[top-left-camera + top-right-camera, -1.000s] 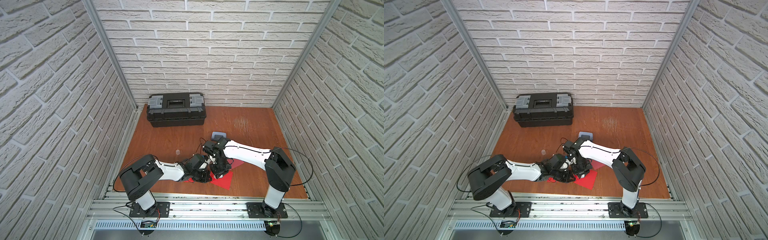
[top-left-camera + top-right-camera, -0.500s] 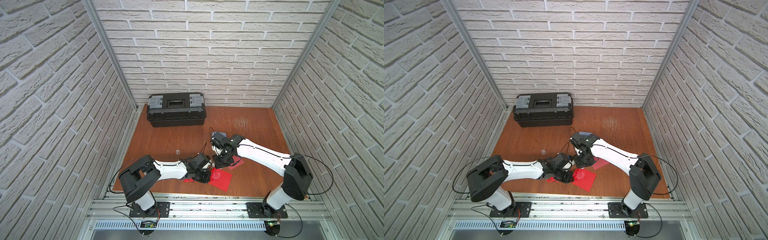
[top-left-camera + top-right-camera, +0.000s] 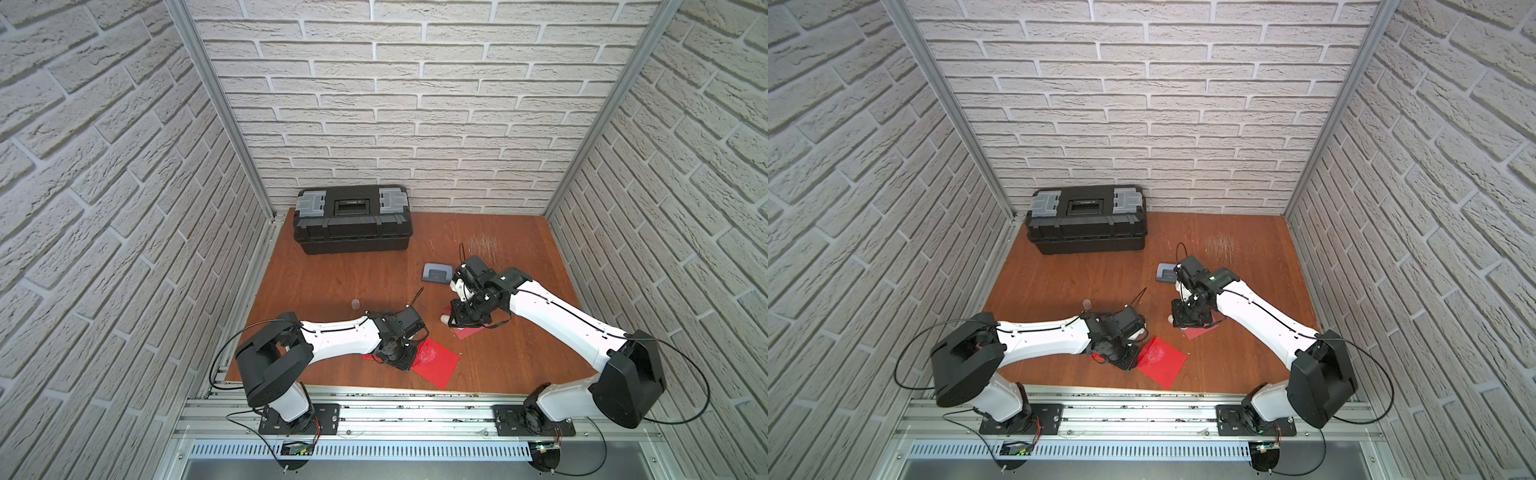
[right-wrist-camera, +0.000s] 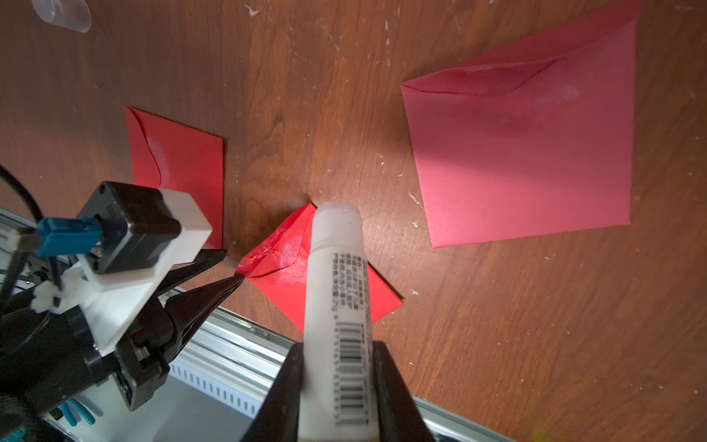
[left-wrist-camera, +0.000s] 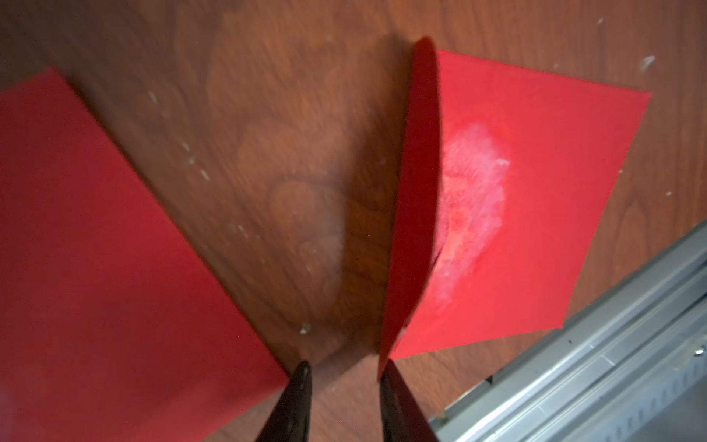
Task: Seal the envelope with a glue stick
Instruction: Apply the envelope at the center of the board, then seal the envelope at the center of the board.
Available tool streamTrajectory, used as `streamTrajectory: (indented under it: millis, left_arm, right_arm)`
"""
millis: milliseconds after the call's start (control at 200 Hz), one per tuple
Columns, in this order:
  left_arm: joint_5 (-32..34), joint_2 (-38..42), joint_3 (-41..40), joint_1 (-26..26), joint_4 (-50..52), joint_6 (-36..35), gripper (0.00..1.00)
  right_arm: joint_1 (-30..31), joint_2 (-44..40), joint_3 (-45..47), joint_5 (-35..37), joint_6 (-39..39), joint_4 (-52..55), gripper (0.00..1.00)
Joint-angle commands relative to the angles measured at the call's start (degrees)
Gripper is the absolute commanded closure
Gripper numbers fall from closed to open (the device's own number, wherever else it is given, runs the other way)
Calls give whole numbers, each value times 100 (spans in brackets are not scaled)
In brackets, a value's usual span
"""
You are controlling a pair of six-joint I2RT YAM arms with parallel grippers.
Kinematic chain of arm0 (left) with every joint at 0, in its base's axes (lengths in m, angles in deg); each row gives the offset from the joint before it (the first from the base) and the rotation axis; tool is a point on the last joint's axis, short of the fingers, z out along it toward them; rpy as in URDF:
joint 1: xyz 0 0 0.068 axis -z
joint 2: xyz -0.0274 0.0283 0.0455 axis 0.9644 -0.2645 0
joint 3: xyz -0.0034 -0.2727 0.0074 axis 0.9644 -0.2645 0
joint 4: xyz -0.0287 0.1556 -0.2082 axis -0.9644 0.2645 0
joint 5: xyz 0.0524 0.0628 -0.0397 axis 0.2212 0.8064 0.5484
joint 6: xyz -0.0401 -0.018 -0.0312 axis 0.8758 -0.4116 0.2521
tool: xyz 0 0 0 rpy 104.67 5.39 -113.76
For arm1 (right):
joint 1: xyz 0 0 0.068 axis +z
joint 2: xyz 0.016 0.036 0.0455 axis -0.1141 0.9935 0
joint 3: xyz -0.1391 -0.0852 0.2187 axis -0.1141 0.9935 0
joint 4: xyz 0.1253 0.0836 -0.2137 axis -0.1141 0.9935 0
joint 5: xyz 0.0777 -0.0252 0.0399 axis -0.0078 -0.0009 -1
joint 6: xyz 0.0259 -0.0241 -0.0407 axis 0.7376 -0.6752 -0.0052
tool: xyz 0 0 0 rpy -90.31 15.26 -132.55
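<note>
1. The right tool (image 4: 337, 344) is clamped on the glue stick (image 4: 336, 291), gripping its labelled lower half.
2. The stick's long axis runs in line with the tool's fingers. Its bare white end points down and to the near left, toward the near envelope (image 3: 436, 363).
3. In a top view that white end (image 3: 444, 319) pokes out on the left of the tool, low over bare surface (image 3: 332, 274) and apart from the near envelope. I cannot tell whether it touches the wood.
4. The left tool (image 5: 344, 375) stands narrowly parted, with wood showing between its fingers. The near envelope's raised flap (image 5: 417, 191) leans against one finger, and a whitish glue smear (image 5: 474, 191) lies on the envelope body beside it.
5. A second envelope (image 3: 467, 332) lies under the right tool, and a third envelope (image 3: 370, 356) lies under the left arm.
6. The clear cap (image 3: 355, 304) sits alone to the far left of the left tool. The hole punch (image 3: 435, 273) lies just on the far side of the right tool.
7. A second ago the right tool was down over the near envelope, tight beside the left tool. It has since drawn back to the right and farther away, with the stick in its grip. The left tool was closed then and has since begun to part.
</note>
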Motion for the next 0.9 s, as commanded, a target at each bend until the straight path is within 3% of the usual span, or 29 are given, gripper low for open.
streamTrajectory:
  millis: [0,460,890]
  left_arm:
    - [127,147,294,-17,335,-131,66]
    - [92,-443,954,-108,151,-115,72]
    - [276,-633,1252,-128,341,-173,94]
  right_arm:
    - [-166,-275,81,-86,-196,75,97]
    - [-372,-534,62,-264,-398,263,97]
    - [-372,-595,46,-310,-478,389,98]
